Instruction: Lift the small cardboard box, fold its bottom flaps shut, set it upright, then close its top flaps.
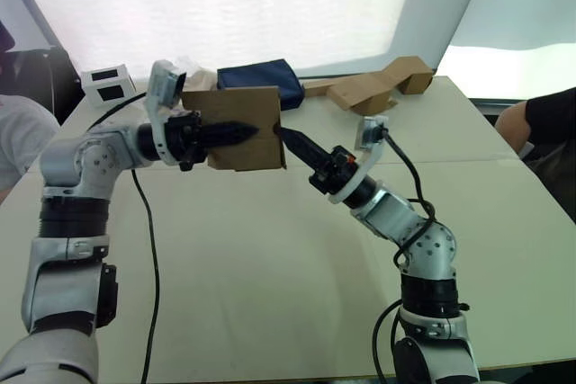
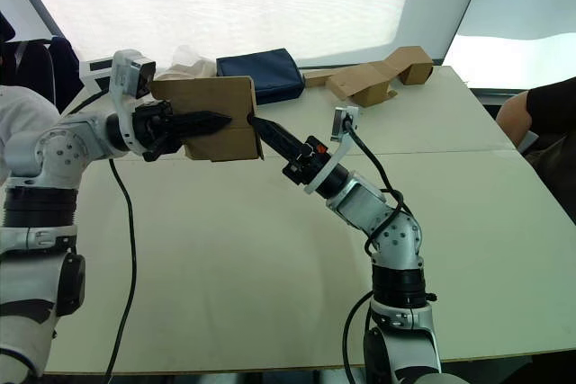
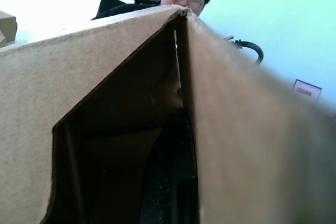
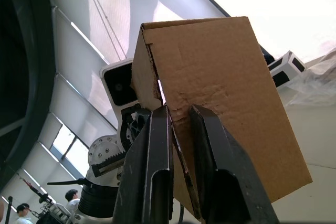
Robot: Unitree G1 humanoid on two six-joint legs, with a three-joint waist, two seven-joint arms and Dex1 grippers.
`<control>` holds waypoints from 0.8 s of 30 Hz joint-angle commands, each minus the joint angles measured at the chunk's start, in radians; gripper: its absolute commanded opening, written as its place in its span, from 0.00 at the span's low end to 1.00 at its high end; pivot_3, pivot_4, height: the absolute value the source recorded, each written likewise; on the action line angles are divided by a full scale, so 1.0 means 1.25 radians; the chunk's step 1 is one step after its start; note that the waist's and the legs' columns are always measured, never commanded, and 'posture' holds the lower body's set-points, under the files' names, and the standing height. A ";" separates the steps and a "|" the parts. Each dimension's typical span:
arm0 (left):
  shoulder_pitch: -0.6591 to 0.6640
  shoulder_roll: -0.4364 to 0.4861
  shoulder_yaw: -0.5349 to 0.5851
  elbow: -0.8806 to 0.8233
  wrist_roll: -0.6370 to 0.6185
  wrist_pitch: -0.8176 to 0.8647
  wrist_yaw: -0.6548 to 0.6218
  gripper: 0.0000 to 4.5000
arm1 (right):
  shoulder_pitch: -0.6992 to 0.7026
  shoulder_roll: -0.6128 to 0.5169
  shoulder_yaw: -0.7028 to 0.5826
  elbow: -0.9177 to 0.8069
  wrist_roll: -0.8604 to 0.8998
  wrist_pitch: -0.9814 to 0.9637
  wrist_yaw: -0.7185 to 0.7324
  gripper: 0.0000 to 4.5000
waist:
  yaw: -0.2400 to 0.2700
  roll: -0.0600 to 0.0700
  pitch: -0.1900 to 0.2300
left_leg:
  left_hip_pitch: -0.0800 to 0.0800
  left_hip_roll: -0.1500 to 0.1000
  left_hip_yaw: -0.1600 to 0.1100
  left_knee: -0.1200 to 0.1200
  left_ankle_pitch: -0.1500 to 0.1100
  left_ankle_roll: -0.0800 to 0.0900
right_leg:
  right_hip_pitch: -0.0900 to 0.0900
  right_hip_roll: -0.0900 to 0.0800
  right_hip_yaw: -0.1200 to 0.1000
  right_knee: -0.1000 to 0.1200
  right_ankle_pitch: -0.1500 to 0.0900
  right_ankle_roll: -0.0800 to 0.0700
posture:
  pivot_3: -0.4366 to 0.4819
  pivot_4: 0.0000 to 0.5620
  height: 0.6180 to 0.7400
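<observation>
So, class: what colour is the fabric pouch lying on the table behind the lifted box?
Navy blue; the fabric pouch shows best in the right eye view.

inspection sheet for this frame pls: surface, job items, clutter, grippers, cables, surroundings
Surface: pale table, seam across the middle.
Job's things: small cardboard box held off the table between both grippers; one flap open, seen in the left wrist view.
Clutter: navy pouch, tan cardboard pieces, small white boxes, crumpled clear plastic, all at the far edge.
Grippers: left gripper reaches across the box; right gripper pinches a box edge.
Cables: black cable trailing from left arm; another looped on right arm.
Surroundings: bright windows behind; seated people at both sides.
</observation>
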 commanded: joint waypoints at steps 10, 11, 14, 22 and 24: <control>-0.019 0.012 0.020 -0.023 -0.010 -0.005 0.000 0.00 | 0.005 -0.014 -0.008 -0.038 -0.024 -0.034 -0.010 0.13 | 0.000 0.000 0.000 | 0.000 0.000 0.000 0.000 0.000 0.000 | 0.000 0.000 0.000 0.000 0.000 0.000 | 0.48 0.27 1.00; -0.019 0.013 0.020 -0.023 -0.011 -0.005 0.000 0.00 | 0.006 -0.017 -0.010 -0.039 -0.025 -0.035 -0.009 0.13 | 0.000 0.000 0.000 | 0.000 0.000 0.000 0.000 0.000 0.000 | 0.000 0.000 0.000 0.000 0.000 0.000 | 0.48 0.27 1.00; -0.017 0.014 0.024 -0.024 -0.014 -0.002 0.002 0.00 | 0.025 -0.038 -0.026 -0.039 -0.017 -0.033 0.002 0.13 | 0.000 0.000 0.000 | 0.000 0.000 0.000 0.000 0.000 0.000 | 0.000 0.000 0.000 0.000 0.000 0.000 | 0.48 0.27 1.00; -0.019 0.011 0.029 -0.027 -0.020 0.004 0.006 0.00 | 0.078 -0.049 -0.018 -0.046 -0.004 -0.019 0.024 0.13 | 0.000 0.000 0.000 | 0.000 0.000 0.000 0.000 0.000 0.000 | 0.000 0.000 0.000 0.000 0.000 0.000 | 0.48 0.27 1.00; -0.019 0.010 0.029 -0.029 -0.022 0.006 0.006 0.00 | 0.086 -0.046 -0.015 -0.046 -0.005 -0.019 0.023 0.13 | 0.000 0.000 0.000 | 0.000 0.000 0.000 0.000 0.000 0.000 | 0.000 0.000 0.000 0.000 0.000 0.000 | 0.48 0.27 1.00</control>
